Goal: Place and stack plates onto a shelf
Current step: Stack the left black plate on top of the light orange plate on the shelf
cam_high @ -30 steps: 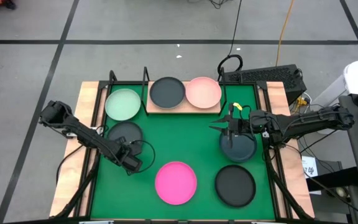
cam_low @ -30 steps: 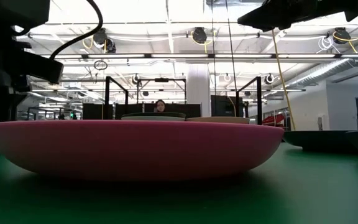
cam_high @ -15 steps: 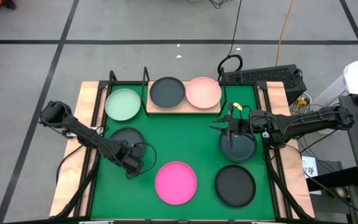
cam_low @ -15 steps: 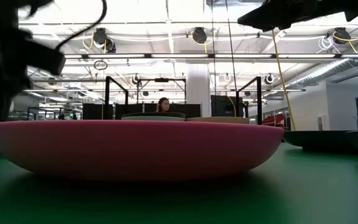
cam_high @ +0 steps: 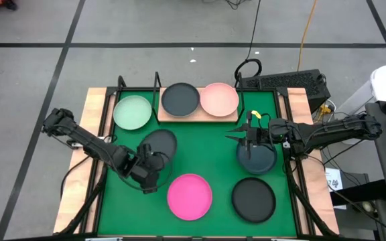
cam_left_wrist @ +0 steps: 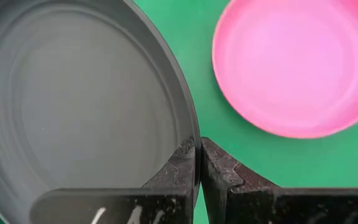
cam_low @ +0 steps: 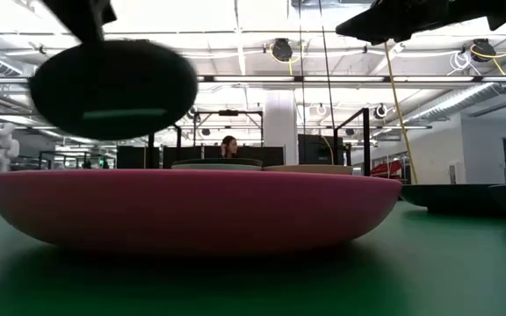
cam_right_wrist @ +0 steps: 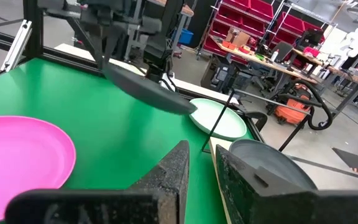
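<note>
- Seven plates show from above, on or over the green mat (cam_high: 200, 144); the wooden shelf (cam_high: 198, 115) sits at 12 o'clock on the mat.
- Left gripper (cam_high: 151, 161) is at about 8 o'clock on the mat, pinched on the rim of a dark grey plate (cam_high: 158, 145); plate is lifted off the mat and tilted, extending from the fingertips toward 1 o'clock.
- Left wrist view: both fingers closed tight with that plate's edge (cam_left_wrist: 191, 134) between them; the plate fills the side next to the magenta plate (cam_left_wrist: 294, 62).
- Low view: the held plate (cam_low: 112, 88) hangs in the air above the magenta plate (cam_low: 191, 211).
- Magenta plate (cam_high: 189, 196) lies flat on the mat at 6 o'clock, just beside the left gripper, at its 4 o'clock, not touching.
- Mint green plate (cam_high: 133, 112) lies at 11 o'clock, just left of the shelf board.
- On the shelf: a dark plate (cam_high: 180, 99) and a pale pink plate (cam_high: 219, 99), side by side, touching.
- Right gripper (cam_high: 249, 137) is at 3 o'clock on the mat, over the 11 o'clock edge of another dark plate (cam_high: 257, 158); fingers narrowly parted in the right wrist view; can't tell if they grip anything.
- One more dark plate (cam_high: 253, 199) lies flat at 5 o'clock.
</note>
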`<state>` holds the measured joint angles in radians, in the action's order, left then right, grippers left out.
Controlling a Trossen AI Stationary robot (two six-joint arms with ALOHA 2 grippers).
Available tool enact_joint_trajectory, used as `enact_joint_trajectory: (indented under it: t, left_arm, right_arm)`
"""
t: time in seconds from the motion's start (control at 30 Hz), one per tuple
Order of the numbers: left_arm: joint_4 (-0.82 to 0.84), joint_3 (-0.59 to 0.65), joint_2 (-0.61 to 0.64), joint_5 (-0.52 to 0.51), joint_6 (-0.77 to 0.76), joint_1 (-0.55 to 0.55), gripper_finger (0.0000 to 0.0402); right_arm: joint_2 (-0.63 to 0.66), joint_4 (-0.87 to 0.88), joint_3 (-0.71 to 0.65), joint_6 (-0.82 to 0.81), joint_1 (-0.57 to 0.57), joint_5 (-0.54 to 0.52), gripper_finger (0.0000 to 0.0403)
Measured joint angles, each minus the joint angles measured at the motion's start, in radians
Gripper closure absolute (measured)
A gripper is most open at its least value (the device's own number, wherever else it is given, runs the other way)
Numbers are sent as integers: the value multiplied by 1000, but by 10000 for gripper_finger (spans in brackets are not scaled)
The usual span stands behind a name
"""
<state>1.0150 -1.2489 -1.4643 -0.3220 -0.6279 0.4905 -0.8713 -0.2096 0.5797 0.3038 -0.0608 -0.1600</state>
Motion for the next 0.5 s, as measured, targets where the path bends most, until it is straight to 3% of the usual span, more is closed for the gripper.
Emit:
enact_joint_trajectory:
  t: [0.2, 0.5]
  left_arm:
    - [-47, -25, 0, -68, 249, -88, 392]
    - [-294, -26, 0, -70, 824, -386, 392]
  right_arm:
    - [0, -2, 0, 2, 0, 0, 337]
    - [0, -5, 0, 1, 0, 0, 337]
